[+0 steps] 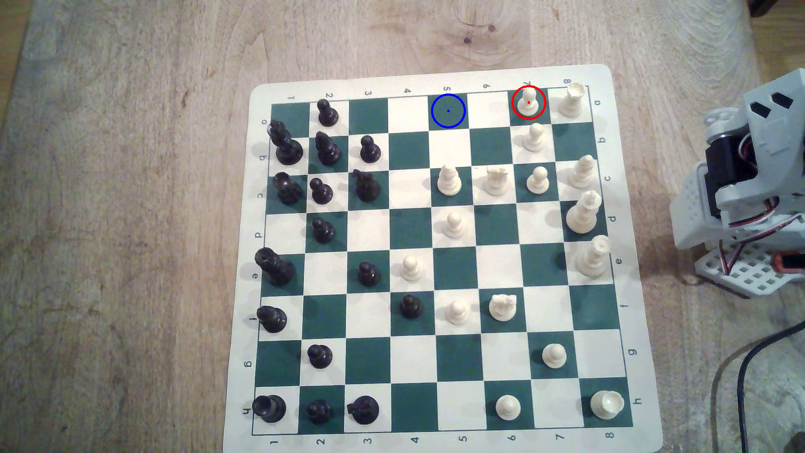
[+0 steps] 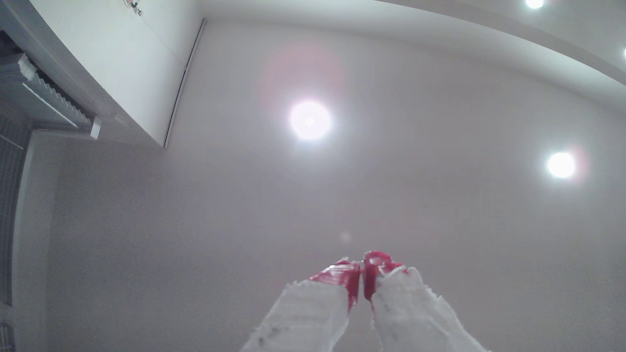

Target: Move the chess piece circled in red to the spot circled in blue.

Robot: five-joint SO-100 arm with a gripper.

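The cream pawn (image 1: 528, 102) ringed in red stands upright on a dark green square in the board's far row, on the column marked 7. A cream rook (image 1: 572, 99) stands just beside it on the corner square toward the exterior view's right, and another cream pawn (image 1: 534, 136) stands on the next square toward the camera. The blue-ringed green square (image 1: 448, 110) lies in the same row, toward the exterior view's left, with one bare white square between them; both it and that white square look free of pieces.

The arm (image 1: 749, 174) sits folded off the chessboard (image 1: 644, 348), at the exterior view's right edge, well apart from the pawn. In the wrist view the gripper (image 2: 361, 274) points up at a ceiling with bright lamps (image 2: 310, 120), its red-tipped jaws pressed together on nothing.

The pawn lies from the arm toward the exterior view's left and toward the far edge. Judging by this, the reach has not begun, and the gripper must open and come down from above, clear of the rook.
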